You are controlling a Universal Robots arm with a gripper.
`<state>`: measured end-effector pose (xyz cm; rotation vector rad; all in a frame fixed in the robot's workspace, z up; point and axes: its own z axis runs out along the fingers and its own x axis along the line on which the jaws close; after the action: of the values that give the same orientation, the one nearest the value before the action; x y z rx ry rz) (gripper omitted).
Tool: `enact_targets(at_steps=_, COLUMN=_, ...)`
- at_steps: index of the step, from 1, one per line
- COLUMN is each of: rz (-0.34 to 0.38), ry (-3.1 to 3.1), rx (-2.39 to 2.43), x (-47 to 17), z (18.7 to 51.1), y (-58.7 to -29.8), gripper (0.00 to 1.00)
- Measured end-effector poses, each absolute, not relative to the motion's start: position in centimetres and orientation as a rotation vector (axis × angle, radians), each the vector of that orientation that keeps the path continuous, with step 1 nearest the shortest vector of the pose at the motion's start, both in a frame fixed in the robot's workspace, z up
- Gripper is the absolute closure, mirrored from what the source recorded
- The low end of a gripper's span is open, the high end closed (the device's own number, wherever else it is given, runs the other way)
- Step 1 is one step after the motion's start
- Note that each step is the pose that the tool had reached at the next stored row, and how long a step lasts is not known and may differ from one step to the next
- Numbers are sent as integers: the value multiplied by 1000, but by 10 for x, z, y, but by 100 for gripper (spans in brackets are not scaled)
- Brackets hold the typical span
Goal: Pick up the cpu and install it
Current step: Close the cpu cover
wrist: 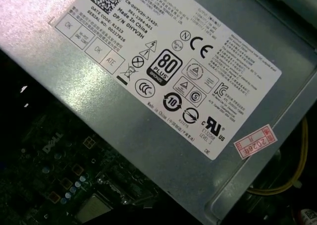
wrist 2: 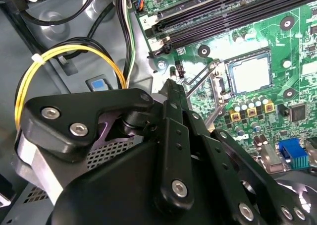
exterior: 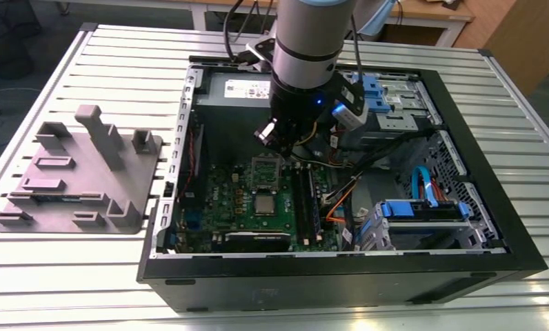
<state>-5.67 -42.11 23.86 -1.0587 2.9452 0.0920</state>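
**Ribbed metal bench, open tower case, arm above the board**

Silvery slatted aluminium makes up the table (exterior: 90,276), which runs under everything. Taking the exterior view as a clock face, a grey holder tray (exterior: 76,176) with raised blocks sits at nine o'clock, bare slats around it on three sides. Just beside it, at the centre, lies the black computer case (exterior: 348,276), side panel off, its walls fencing in the green motherboard (exterior: 247,207). The cpu (exterior: 264,204) lies flat in its socket near the middle of the board; the second wrist view shows it (wrist 2: 251,74) framed by the socket's rim. The gripper (exterior: 288,141) hangs over the board near twelve o'clock, apart from the chip; its fingers are closed. Cables and drive bays crowd three o'clock. A grey labelled power supply (wrist: 163,76) borders the board's far edge.
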Motion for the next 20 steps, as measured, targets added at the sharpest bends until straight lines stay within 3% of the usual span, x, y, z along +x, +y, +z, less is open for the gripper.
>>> enact_targets(at_steps=20, rz=100, ry=2930, rx=-1096, x=-57, z=244, y=-427, gripper=89)
